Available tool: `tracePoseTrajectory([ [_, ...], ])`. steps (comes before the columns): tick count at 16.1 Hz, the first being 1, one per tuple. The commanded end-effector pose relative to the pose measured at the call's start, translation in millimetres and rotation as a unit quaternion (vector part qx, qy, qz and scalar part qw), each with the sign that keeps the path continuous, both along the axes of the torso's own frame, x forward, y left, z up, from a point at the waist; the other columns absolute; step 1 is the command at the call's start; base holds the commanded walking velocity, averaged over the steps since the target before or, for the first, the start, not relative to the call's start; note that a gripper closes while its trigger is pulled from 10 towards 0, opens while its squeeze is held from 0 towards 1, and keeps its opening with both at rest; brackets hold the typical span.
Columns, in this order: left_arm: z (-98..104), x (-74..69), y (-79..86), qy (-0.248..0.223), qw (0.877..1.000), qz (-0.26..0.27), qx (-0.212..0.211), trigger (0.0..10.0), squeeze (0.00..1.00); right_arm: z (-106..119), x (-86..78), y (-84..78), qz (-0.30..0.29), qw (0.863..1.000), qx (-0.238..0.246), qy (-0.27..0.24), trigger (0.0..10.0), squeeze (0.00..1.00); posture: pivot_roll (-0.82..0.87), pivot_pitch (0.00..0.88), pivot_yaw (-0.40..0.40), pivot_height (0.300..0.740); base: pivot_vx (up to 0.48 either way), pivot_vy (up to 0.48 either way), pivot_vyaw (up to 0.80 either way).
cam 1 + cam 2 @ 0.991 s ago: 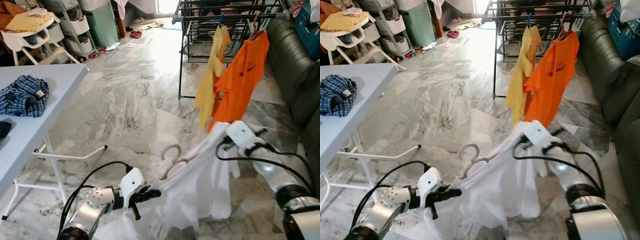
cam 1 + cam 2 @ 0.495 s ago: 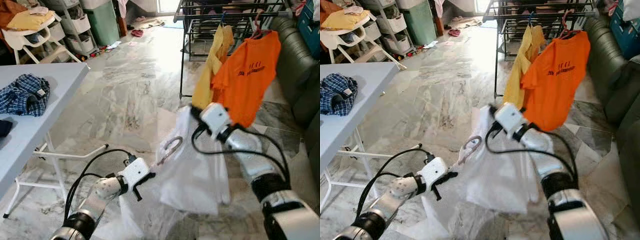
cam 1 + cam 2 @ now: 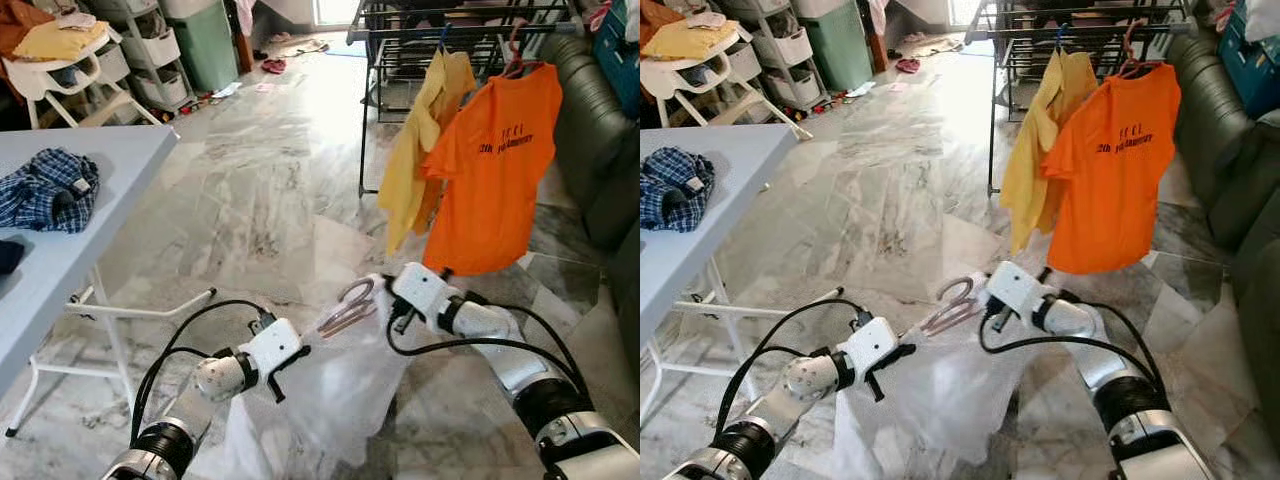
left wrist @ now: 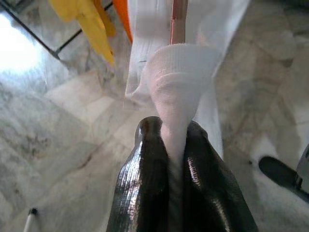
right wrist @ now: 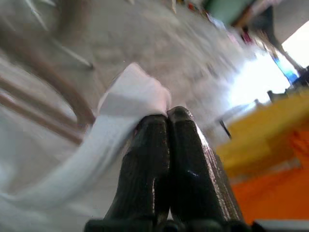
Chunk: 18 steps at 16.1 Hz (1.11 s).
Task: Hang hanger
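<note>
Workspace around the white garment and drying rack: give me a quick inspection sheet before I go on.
Surface: marble tile floor; grey folding table on the robot's left.
Job's things: white garment on a pink hanger, held low between both arms; drying rack ahead.
Clutter: plaid cloth on the table; storage drawers and a high chair far left.
Grippers: left gripper fingers pinch white fabric; right gripper fingers shut on a fabric fold.
Cables: black cables loop along both forearms.
Surroundings: yellow garment and orange T-shirt hang on the rack; dark sofa on the right.
</note>
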State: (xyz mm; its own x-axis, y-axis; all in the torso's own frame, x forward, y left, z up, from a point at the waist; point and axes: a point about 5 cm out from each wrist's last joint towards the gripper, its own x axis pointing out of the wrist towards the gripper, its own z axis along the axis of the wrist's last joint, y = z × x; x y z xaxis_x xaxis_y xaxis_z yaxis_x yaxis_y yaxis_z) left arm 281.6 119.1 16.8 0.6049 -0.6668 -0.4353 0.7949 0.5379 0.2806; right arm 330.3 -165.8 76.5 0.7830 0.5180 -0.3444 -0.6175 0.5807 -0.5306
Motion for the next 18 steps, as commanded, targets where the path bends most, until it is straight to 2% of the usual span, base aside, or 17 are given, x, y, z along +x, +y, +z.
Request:
tracePoseTrajectory([
  [1,12.9,7.8,5.0,-0.028,0.999,0.0,-0.017,10.0,0.0,0.7,3.6,-4.3,-0.021,1.0,-0.018,-0.005,10.0,0.0,-0.13,0.036,0.111,0.74,0.0,0.0,0.0],
  [2,15.4,7.3,4.8,-0.033,0.999,-0.01,-0.023,10.0,0.0,-1.8,3.5,-9.3,-0.031,0.999,-0.041,-0.006,10.0,0.0,-0.13,0.036,0.11,0.74,0.0,0.0,0.0],
  [3,20.2,6.5,3.1,-0.038,0.998,-0.025,-0.041,10.0,0.0,-3.2,2.9,-12.2,-0.035,0.998,-0.049,-0.006,10.0,0.98,-0.13,0.035,0.11,0.74,0.0,0.0,0.0],
  [6,24.4,2.5,-1.3,-0.04,0.996,-0.055,-0.065,10.0,0.0,-0.3,5.2,-12.8,-0.042,0.997,-0.058,-0.024,10.0,1.0,-0.14,0.035,0.11,0.74,0.0,0.0,0.0],
  [8,20.6,-6.6,-5.8,-0.021,0.993,-0.091,-0.068,10.0,0.0,5.6,8.3,-13.6,-0.043,0.996,-0.061,-0.043,10.0,1.0,-0.14,0.036,0.112,0.74,0.0,0.0,0.0],
  [11,17.1,-10.7,-5.5,-0.009,0.993,-0.096,-0.072,10.0,0.0,12.2,8.6,-12.8,-0.011,0.998,-0.056,-0.037,10.0,1.0,-0.14,0.038,0.116,0.74,0.0,0.0,0.0],
  [12,16.3,-11.3,-4.8,-0.003,0.993,-0.093,-0.077,10.0,0.0,18.9,7.4,-11.9,0.028,0.998,-0.054,-0.03,10.0,1.0,-0.15,0.038,0.116,0.74,0.0,0.0,0.0],
  [13,16.6,-10.9,-4.9,0.0,0.993,-0.092,-0.08,10.0,0.0,24.0,7.8,-12.5,0.043,0.997,-0.052,-0.03,10.0,1.0,-0.15,0.038,0.116,0.74,0.0,0.0,0.0],
  [16,18.4,-8.7,-4.0,0.002,0.993,-0.088,-0.085,10.0,0.0,43.8,13.1,-18.7,0.054,0.997,-0.038,-0.044,10.0,1.0,-0.15,0.036,0.112,0.74,0.0,0.0,0.0],
  [18,18.3,-8.7,-2.6,0.003,0.993,-0.087,-0.085,10.0,0.0,54.5,16.0,-28.0,0.055,0.996,-0.046,-0.049,10.0,1.0,-0.15,0.037,0.112,0.74,0.0,0.0,0.0],
])
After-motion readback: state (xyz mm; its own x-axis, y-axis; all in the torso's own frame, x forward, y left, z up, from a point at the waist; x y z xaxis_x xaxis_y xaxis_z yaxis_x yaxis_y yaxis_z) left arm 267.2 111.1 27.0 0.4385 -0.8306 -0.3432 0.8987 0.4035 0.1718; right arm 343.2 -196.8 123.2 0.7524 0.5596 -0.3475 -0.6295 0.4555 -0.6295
